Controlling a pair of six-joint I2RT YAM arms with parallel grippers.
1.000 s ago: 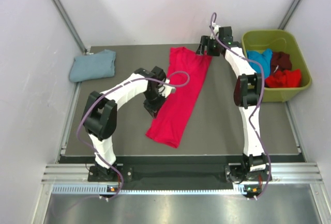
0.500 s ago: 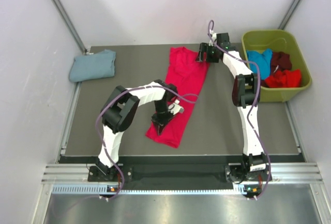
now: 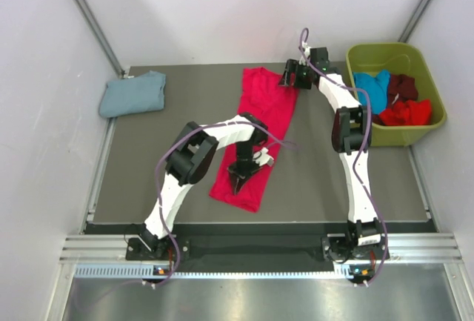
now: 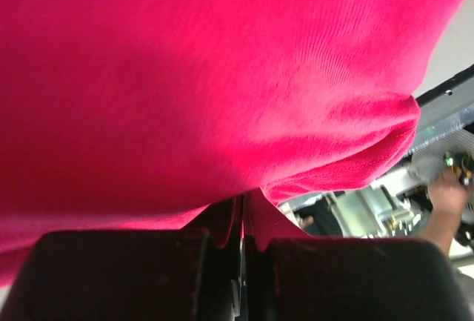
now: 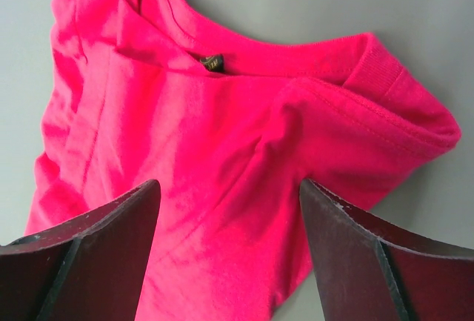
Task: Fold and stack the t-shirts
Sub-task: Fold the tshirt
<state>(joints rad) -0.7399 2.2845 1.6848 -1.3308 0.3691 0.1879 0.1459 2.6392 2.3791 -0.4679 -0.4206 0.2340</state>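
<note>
Soft crimson-red knit cotton t-shirt (image 3: pixel 265 106): long folded strip on dark matte table (image 3: pixel 318 173). L gripper (image 4: pixel 241 224), wrist angled down, pinches near-end fabric. R gripper (image 5: pixel 228 187) spread wide above ribbed collar.

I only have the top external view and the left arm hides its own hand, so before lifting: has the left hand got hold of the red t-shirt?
Observer: Yes. The left wrist view shows the left hand shut, a fold of the red t-shirt pinched between its fingers.
Operator: And the right hand at the far end?
Observer: The right hand is open in the right wrist view, spread over the collar end, gripping nothing.
Operator: Anything marking the neck?
Observer: A small dark label shows inside the collar.
</note>
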